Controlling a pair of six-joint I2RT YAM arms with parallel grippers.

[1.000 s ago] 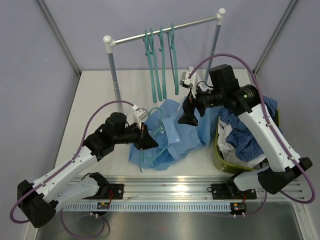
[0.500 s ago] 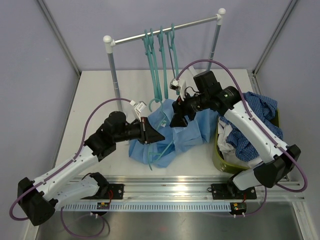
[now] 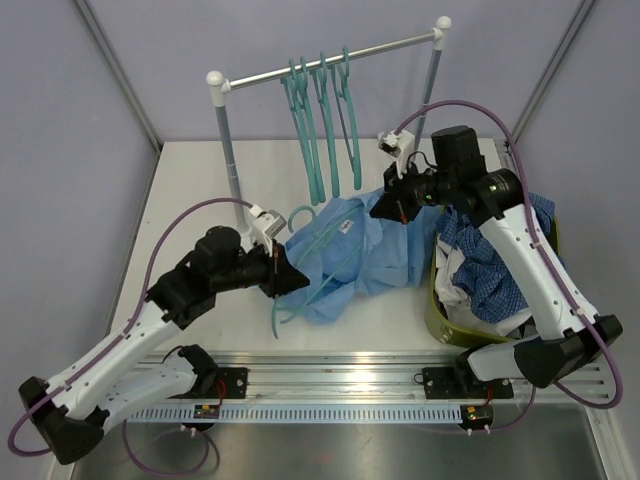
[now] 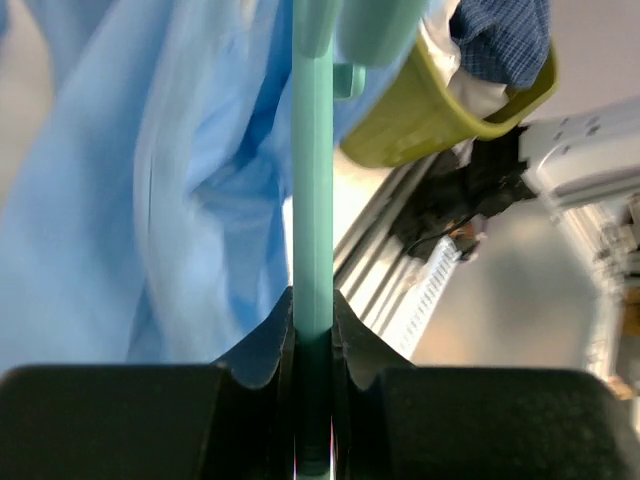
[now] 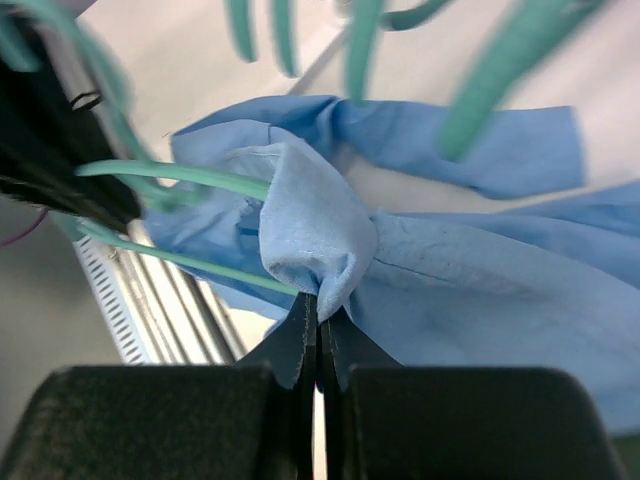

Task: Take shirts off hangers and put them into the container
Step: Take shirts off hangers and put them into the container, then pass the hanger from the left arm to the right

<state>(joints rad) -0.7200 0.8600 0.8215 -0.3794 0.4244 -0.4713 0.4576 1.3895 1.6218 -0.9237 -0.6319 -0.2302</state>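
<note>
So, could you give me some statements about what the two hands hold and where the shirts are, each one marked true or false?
1. The left hand is shut on a teal hanger. True.
2. The right hand is open above the olive-green basket. False: it pinches a fold of the light blue shirt.
3. The light blue shirt lies inside the olive-green basket. False: it lies on the table, beside it.
4. A dark blue checked shirt is in the olive-green basket. True.
5. Bare teal hangers hang on the silver rail. True.
</note>
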